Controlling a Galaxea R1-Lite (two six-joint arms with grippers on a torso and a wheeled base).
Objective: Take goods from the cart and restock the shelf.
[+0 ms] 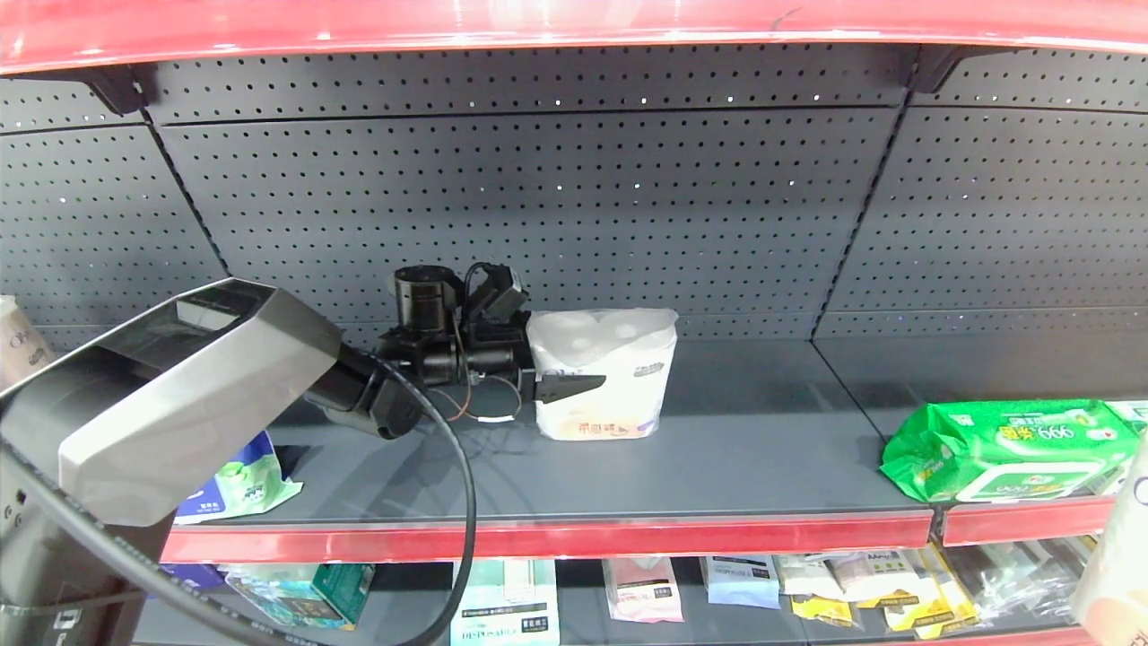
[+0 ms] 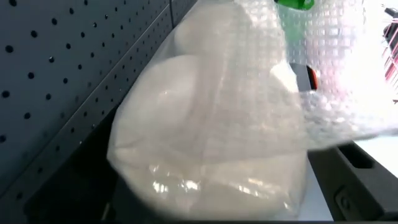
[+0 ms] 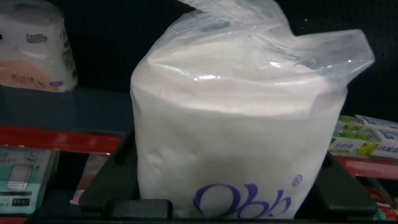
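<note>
A white toilet roll pack (image 1: 599,372) stands upright on the grey shelf (image 1: 762,449), close to the pegboard back wall. My left gripper (image 1: 583,377) is open around it; one finger (image 1: 572,387) lies across its front face and the other is hidden behind it. Up close in the left wrist view, this pack (image 2: 211,124) sits against the pegboard. My right gripper (image 3: 230,193) is shut on a second pack of rolls (image 3: 236,124) in clear plastic, in front of the shelf at the right (image 1: 1117,556).
Green wet wipes (image 1: 1004,449) lie on the shelf at the right, a blue and white pouch (image 1: 238,489) at the front left. Bare shelf spans between the standing pack and the wipes. The lower shelf (image 1: 646,588) holds several packets. A red shelf (image 1: 574,27) overhangs above.
</note>
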